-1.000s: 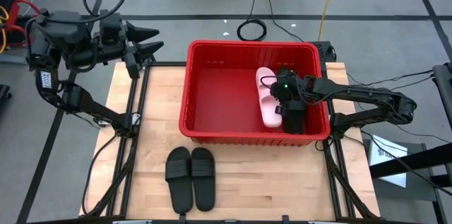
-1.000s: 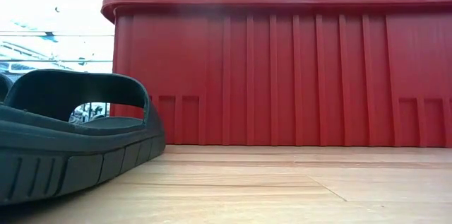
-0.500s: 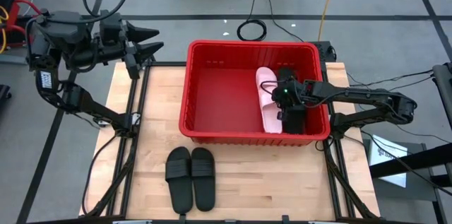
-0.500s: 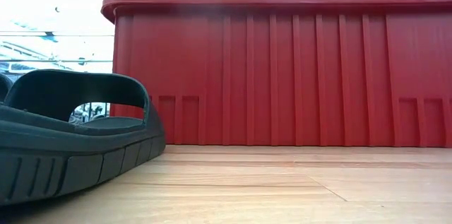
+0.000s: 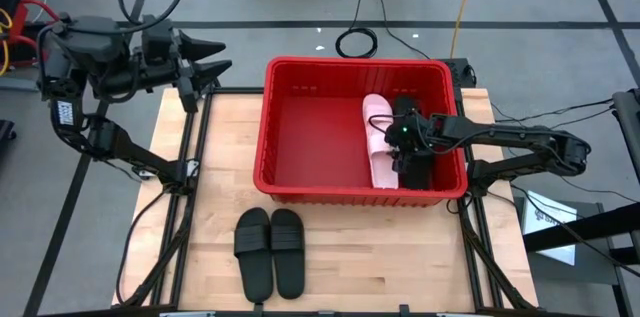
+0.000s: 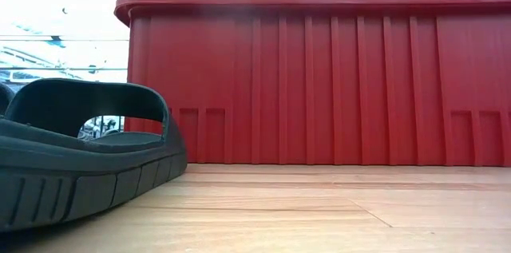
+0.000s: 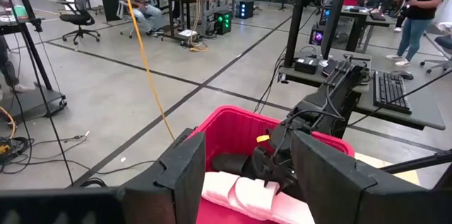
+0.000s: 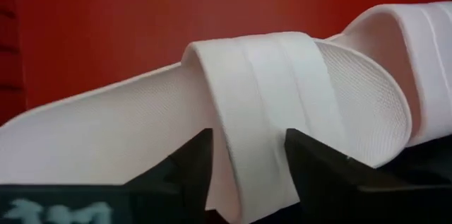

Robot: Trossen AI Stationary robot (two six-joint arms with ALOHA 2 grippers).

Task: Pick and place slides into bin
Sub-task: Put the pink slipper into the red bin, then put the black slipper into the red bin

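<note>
Right gripper point(image 5: 398, 153) sat low inside the bin point(image 5: 300, 65), at its right side, with its fingers point(image 8: 185, 160) spread to either side of the strap's edge on a pink slide point(image 5: 380, 144). From the right wrist view only the strap's edge stood between the two fingers, with the right finger overlapping the strap, so the jaws looked parted rather than clamped; I judged the slide to be lying on the bin floor, not gripped. A second pink slide lay end to end with it, overlapping, toward the bin's back. Dark shapes next to the pink ones may have been black slides, but that could not be told.

Left gripper point(image 5: 212, 62) hung half open off the table's far left corner, well apart from the bin, holding nothing.

Two black slides point(image 5: 269, 250) lay side by side on the table point(image 5: 220, 157) in front of the bin, near its front wall and untouched. So the pink ones looked done, and at least that black pair was left to move.
</note>
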